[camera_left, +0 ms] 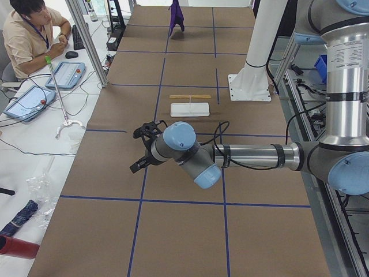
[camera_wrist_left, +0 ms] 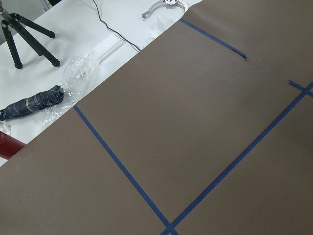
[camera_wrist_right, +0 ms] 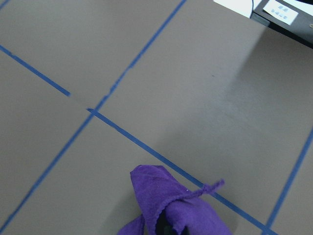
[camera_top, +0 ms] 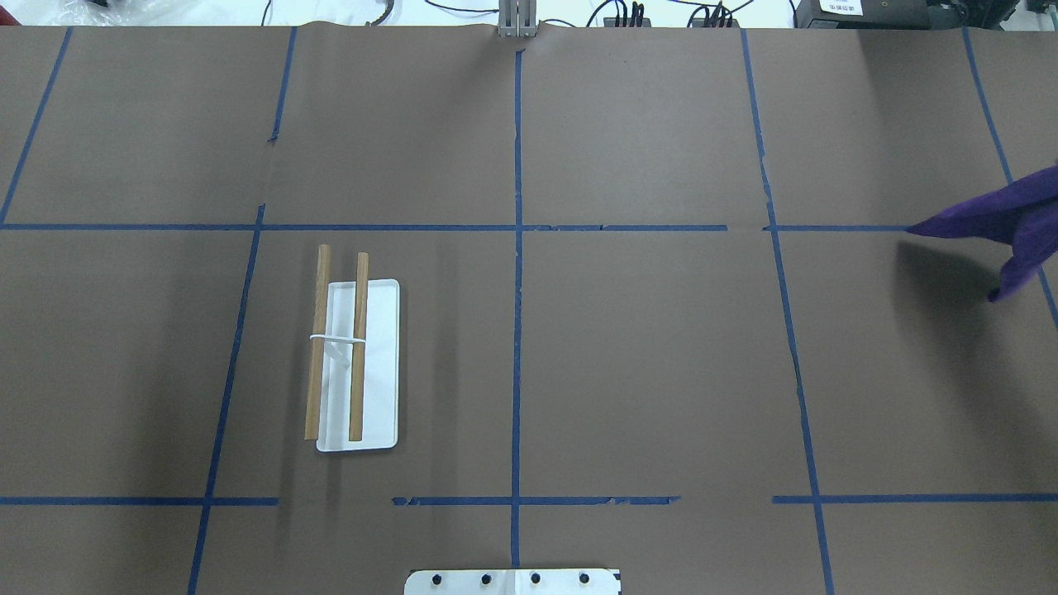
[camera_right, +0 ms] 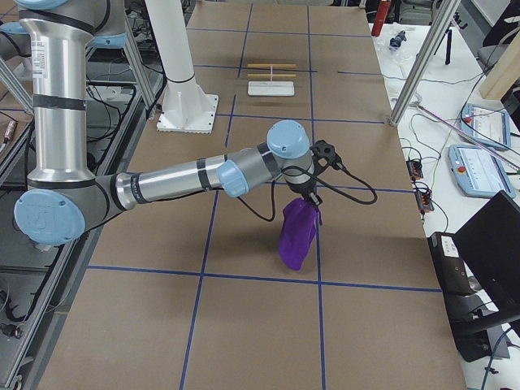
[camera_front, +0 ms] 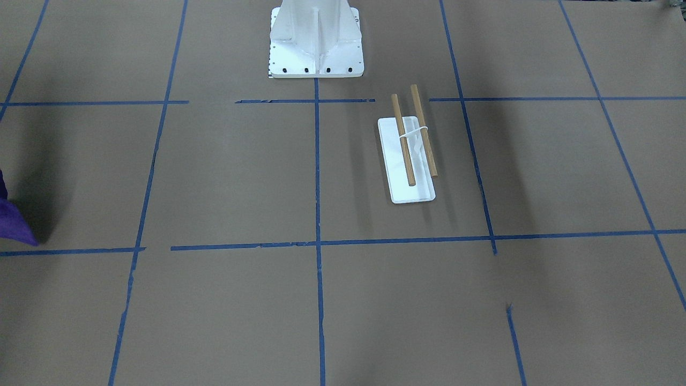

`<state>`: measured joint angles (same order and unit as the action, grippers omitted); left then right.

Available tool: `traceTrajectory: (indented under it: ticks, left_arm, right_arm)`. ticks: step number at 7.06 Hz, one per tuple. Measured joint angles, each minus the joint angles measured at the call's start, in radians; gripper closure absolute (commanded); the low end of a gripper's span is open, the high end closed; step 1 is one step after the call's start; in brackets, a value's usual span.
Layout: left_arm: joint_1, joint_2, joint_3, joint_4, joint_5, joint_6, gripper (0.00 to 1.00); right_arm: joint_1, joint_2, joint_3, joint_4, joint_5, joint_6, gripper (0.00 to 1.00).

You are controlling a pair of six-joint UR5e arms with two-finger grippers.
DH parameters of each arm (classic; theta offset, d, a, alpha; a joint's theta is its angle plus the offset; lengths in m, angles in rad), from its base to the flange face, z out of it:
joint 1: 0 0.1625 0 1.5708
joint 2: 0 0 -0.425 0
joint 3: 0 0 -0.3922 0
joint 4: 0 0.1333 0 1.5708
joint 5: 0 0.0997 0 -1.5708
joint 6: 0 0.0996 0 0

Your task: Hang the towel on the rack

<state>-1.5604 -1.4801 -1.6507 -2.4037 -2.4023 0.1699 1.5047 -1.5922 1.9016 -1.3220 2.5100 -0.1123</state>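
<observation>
The rack [camera_front: 394, 161] stands on the brown table: a flat white base, a white wire support and two wooden dowel rods [camera_front: 402, 139]. It also shows in the overhead view [camera_top: 380, 364] left of centre and in both side views [camera_left: 189, 108] [camera_right: 271, 88]. The purple towel [camera_right: 297, 236] hangs bunched from my right gripper [camera_right: 307, 195], lifted over the table far from the rack. The towel shows at the overhead view's right edge [camera_top: 1008, 219], the front view's left edge [camera_front: 13, 222] and in the right wrist view [camera_wrist_right: 171, 205]. My left gripper [camera_left: 138, 151] hovers empty over the table's left end; I cannot tell its jaws.
The white bolted robot pedestal [camera_front: 316, 43] stands behind the rack. An operator [camera_left: 29, 34] sits at a side desk with tablets. A folded umbrella in plastic wrap [camera_wrist_left: 32, 103] and a tripod [camera_wrist_left: 24, 34] lie beyond the table's front edge. Metal frame posts [camera_right: 422, 65] flank the table.
</observation>
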Motion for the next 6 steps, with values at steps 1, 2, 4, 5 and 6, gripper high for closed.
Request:
traceTrajectory:
  ticks: [1,2,4,5,6]
  left_arm:
    - [0.048,-0.013,-0.017,-0.002,0.002,-0.136,0.00]
    - [0.103,-0.023,-0.056,-0.002,0.006,-0.277,0.00]
    - [0.229,-0.084,-0.123,0.004,0.012,-0.587,0.00]
    - [0.297,-0.144,-0.132,0.006,0.014,-0.758,0.00]
    - [0.377,-0.211,-0.135,0.007,0.031,-0.928,0.01]
  right_arm:
    - [-0.051,0.034,0.032,-0.010,0.018,0.073,1.00]
    - [-0.114,0.068,0.058,-0.011,0.010,0.145,1.00]
    - [-0.239,0.146,0.093,0.048,-0.048,0.365,1.00]
    - [-0.311,0.193,0.098,0.084,-0.114,0.480,1.00]
    - [-0.395,0.253,0.099,0.101,-0.201,0.579,1.00]
